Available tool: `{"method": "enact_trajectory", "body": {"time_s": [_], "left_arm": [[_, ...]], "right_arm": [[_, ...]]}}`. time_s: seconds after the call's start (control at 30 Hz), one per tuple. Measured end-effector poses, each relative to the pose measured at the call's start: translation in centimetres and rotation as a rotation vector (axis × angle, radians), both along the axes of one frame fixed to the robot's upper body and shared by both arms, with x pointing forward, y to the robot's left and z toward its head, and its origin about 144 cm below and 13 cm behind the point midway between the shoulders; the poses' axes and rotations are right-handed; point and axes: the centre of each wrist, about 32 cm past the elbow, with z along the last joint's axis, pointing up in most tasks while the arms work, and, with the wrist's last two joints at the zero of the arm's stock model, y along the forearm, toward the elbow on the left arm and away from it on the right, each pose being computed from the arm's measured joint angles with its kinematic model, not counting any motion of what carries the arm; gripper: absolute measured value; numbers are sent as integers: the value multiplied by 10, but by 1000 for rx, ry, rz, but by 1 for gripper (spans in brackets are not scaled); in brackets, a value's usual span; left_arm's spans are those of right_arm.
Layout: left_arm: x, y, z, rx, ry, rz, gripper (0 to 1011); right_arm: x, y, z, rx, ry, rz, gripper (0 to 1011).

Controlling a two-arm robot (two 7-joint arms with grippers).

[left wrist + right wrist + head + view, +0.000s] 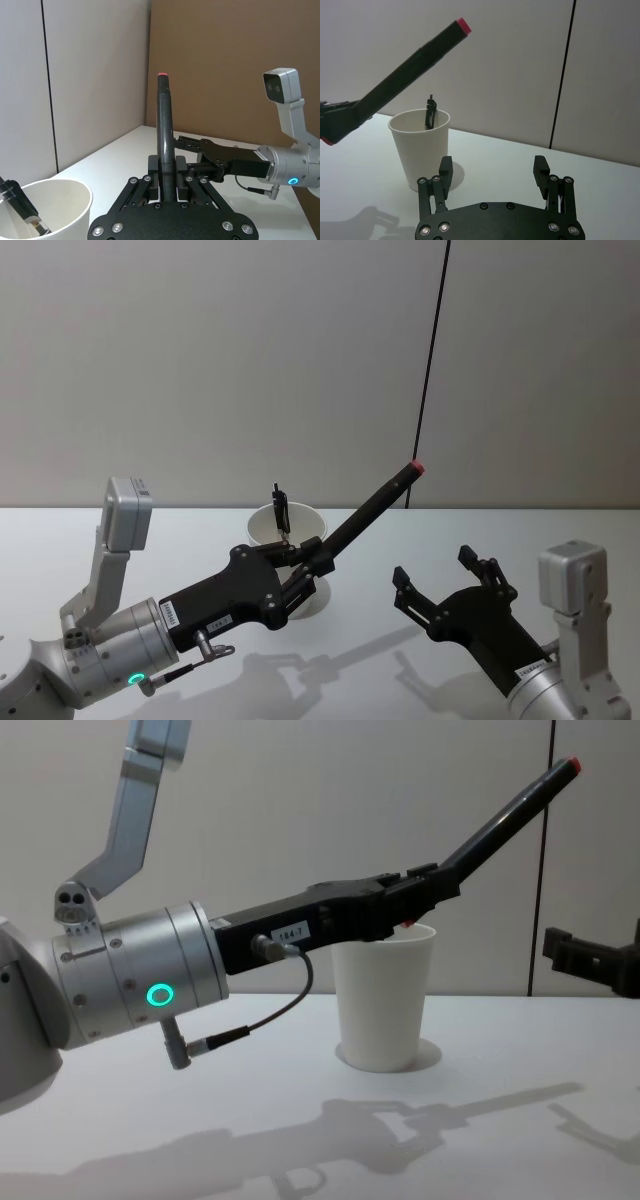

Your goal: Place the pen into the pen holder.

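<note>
My left gripper [313, 560] is shut on a black pen [372, 508] with a red tip. The pen slants up and to the right, and its lower end sits just above the rim of the pen holder [262, 524], a white paper cup. In the chest view the left gripper [425, 892] hovers at the cup's [385, 1005] rim with the pen [500, 815] rising past it. A second black pen [281, 508] stands inside the cup. My right gripper [435, 567] is open, low over the table to the right of the cup, holding nothing.
The white table [400, 680] ends at a grey wall with a dark vertical seam [430, 370]. A brown board [235, 65] stands behind the right arm [280, 165] in the left wrist view.
</note>
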Motion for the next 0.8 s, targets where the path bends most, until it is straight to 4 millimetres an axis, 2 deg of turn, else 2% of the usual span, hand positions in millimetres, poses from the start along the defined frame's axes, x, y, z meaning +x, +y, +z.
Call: {"method": "enact_trajectory", "body": {"time_s": [0.43, 0.8], "left_arm": [[0, 0, 1, 8, -8, 2, 202], [0, 0, 2, 10, -11, 3, 202]], "right_arm": [[-1, -19, 12, 68, 4, 127, 1001], [-2, -38, 27, 211, 69, 243, 1001]]}}
